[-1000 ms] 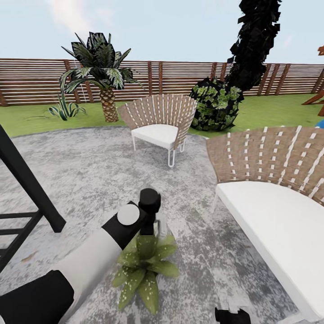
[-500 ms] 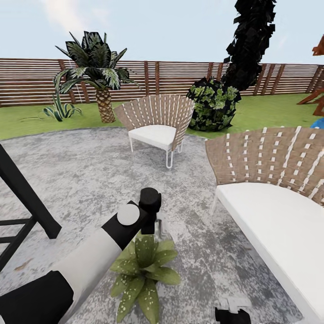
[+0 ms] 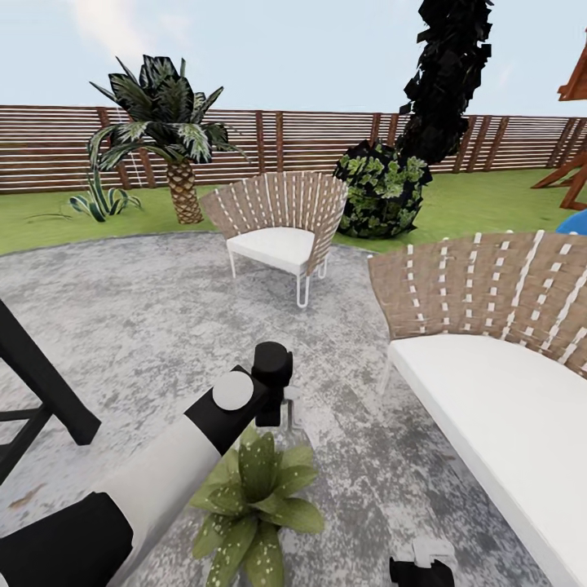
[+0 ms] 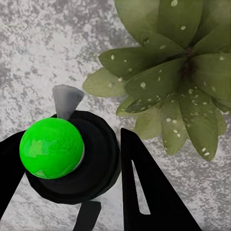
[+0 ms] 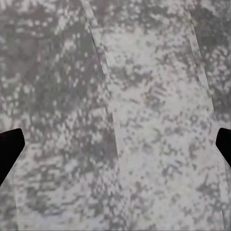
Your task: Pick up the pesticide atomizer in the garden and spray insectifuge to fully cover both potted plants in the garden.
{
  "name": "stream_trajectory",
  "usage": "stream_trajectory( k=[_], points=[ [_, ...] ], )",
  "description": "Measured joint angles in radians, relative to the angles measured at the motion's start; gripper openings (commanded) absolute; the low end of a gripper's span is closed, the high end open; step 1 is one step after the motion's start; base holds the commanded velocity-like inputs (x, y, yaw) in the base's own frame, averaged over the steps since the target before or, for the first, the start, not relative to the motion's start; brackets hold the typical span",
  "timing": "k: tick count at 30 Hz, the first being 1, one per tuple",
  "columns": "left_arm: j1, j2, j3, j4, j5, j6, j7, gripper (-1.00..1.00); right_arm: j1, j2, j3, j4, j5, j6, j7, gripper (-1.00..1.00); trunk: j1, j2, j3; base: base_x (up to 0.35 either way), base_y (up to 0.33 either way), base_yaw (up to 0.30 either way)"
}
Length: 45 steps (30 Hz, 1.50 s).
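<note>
My left gripper (image 4: pixel 72 192) is closed on the pesticide atomizer (image 4: pixel 72 159), its dark fingers (image 4: pixel 154 192) pressed against either side of the bottle. In the left wrist view I look straight down the bottle's long axis, so it stands roughly upright over the patio: I see a round black body, a bright green cap on top, and a pale grey nozzle sticking out sideways, level with the ground. The nozzle points to one side of the potted plant (image 4: pixel 178 82), not straight at it. The plant sits close beside the bottle, a low rosette of broad pointed green leaves flecked with pale spots; I cannot make out its pot from here.

In the head view the left gripper (image 3: pixel 281 408) hangs just above the far edge of the same potted plant (image 3: pixel 253 505), with a pale bit of its own mount showing below the black wrist. The leaves hide any pot there too.

My right gripper (image 5: pixel 115 144) is spread wide, only its two dark fingertips (image 5: pixel 9 147) showing at the edges of the right wrist view, nothing between them but the mottled grey stone patio (image 5: pixel 120 96). In the head view it (image 3: pixel 420 567) shows low by my right side.

Farther out on the patio (image 3: pixel 147 310) stand a woven chair with a white cushion (image 3: pixel 277 232) and a matching sofa (image 3: pixel 497 350). On the lawn (image 3: pixel 489 200) beyond are a palm (image 3: pixel 167 130), a spiky agave (image 3: pixel 102 202), a dark bush (image 3: pixel 381 189) and the brown slatted fence (image 3: pixel 310 143).
</note>
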Motion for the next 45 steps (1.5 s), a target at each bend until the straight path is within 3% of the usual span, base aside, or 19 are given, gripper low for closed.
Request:
stream_trajectory(
  k=[9, 28, 35, 45],
  points=[
    [0.014, 0.000, 0.001, 0.001, 0.000, -0.002, 0.000, -1.00, 0.000, 0.000, 0.000, 0.000, 0.001, -0.001, 0.001, 1.00, 0.000, 0.000, 0.002, 0.004, 0.000, -0.150],
    [0.064, 0.000, -0.014, 0.000, -0.006, 0.003, 0.000, -1.00, 0.000, 0.000, 0.000, 0.000, 0.001, 0.000, 0.002, 1.00, 0.000, 0.000, 0.002, 0.000, 0.000, -0.003],
    [0.050, 0.000, -0.014, -0.119, -0.001, 0.000, 0.000, -1.00, 0.000, 0.000, 0.000, 0.000, 0.001, 0.000, 0.002, 1.00, 0.000, 0.000, 0.002, 0.000, 0.000, 0.000],
    [0.065, 0.000, -0.009, -0.127, 0.001, 0.000, 0.000, -1.00, 0.000, 0.000, 0.000, 0.000, 0.000, -0.002, 0.000, 1.00, 0.001, 0.000, 0.002, -0.147, -0.096, 0.000]
  ],
)
